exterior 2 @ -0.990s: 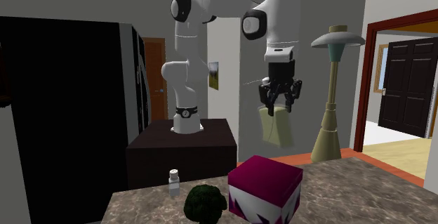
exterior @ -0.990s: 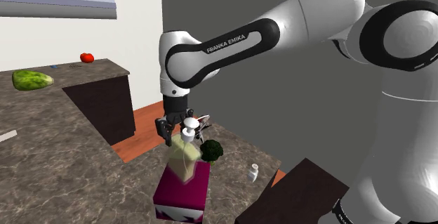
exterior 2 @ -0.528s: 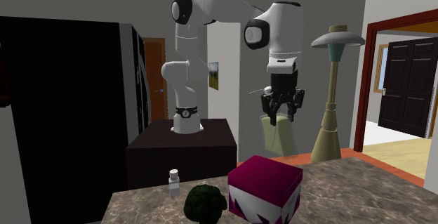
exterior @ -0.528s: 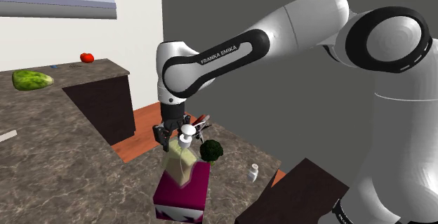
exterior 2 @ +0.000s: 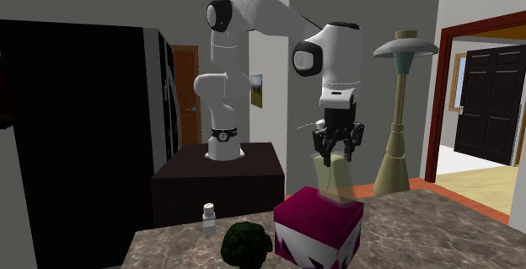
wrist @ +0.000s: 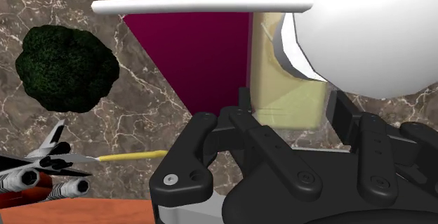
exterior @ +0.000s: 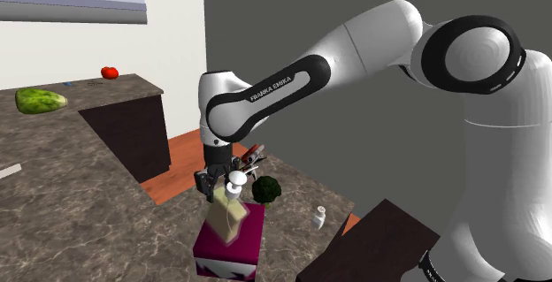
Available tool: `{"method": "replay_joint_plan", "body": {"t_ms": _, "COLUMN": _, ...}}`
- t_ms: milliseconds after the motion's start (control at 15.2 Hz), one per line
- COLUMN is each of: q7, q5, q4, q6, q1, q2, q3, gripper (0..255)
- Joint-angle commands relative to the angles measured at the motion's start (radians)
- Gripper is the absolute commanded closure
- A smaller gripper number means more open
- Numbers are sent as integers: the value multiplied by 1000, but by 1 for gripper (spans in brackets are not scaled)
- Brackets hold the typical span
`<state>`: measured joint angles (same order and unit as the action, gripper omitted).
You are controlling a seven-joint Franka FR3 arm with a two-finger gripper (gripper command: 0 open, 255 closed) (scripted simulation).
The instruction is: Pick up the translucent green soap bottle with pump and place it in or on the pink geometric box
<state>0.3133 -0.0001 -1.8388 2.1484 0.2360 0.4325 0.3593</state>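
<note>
Item 1, pincer (exterior: 223,181) (exterior 2: 337,151) (wrist: 289,110): black, two fingers, pointing down, closed wide on the sides of the soap bottle's upper body

Item 2, soap bottle (exterior: 226,214) (exterior 2: 335,179) (wrist: 281,82): translucent pale yellow-green body, white pump head (wrist: 365,33) with a long thin spout; hangs nearly upright from the pincer, directly over the box, its base at the box's top face; whether it touches cannot be told

Item 3, box (exterior: 232,252) (exterior 2: 319,225) (wrist: 203,54): magenta, white angular pattern low on its sides; stands on the desk (exterior: 71,209) (exterior 2: 438,234), a brown veined stone surface

Item 4, broccoli (exterior: 266,189) (exterior 2: 246,242) (wrist: 67,68): dark green, on the desk near the box, apart from it

Item 5, small white shaker (exterior: 318,218) (exterior 2: 209,217): upright near the desk edge, beyond the broccoli from the box

Item 6, toy spacecraft (wrist: 42,170): white, black and red, on the desk near the broccoli
</note>
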Motion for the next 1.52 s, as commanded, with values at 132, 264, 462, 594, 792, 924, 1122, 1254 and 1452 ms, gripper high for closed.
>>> {"method": "replay_joint_plan", "body": {"t_ms": 132, "q7": 2, "q5": -3, "q4": 0, "q6": 11, "q1": 3, "q2": 11, "q3": -2, "gripper": 255}}
{"method": "replay_joint_plan", "body": {"t_ms": 264, "q7": 2, "q5": -3, "q4": 0, "q6": 11, "q1": 3, "q2": 11, "q3": -2, "gripper": 255}}
{"method": "replay_joint_plan", "body": {"t_ms": 462, "q7": 2, "q5": -3, "q4": 0, "q6": 11, "q1": 3, "q2": 11, "q3": -2, "gripper": 255}}
{"method": "replay_joint_plan", "body": {"t_ms": 594, "q7": 2, "q5": -3, "q4": 0, "q6": 11, "q1": 3, "q2": 11, "q3": -2, "gripper": 0}}
{"method": "replay_joint_plan", "body": {"t_ms": 792, "q7": 2, "q5": -3, "q4": 0, "q6": 11, "q1": 3, "q2": 11, "q3": -2, "gripper": 0}}
{"method": "replay_joint_plan", "body": {"t_ms": 924, "q7": -1, "q5": 1, "q4": 14, "q6": -17, "q1": -1, "q2": -4, "q3": 1, "gripper": 0}}
{"method": "replay_joint_plan", "body": {"t_ms": 1122, "q7": -8, "q5": 13, "q4": 61, "q6": -100, "q1": -11, "q2": -40, "q3": 5, "gripper": 0}}
{"method": "replay_joint_plan", "body": {"t_ms": 1254, "q7": -8, "q5": 13, "q4": 61, "q6": -100, "q1": -11, "q2": -40, "q3": 5, "gripper": 0}}
{"method": "replay_joint_plan", "body": {"t_ms": 1452, "q7": -8, "q5": 13, "q4": 61, "q6": -100, "q1": -11, "q2": -40, "q3": 5, "gripper": 0}}
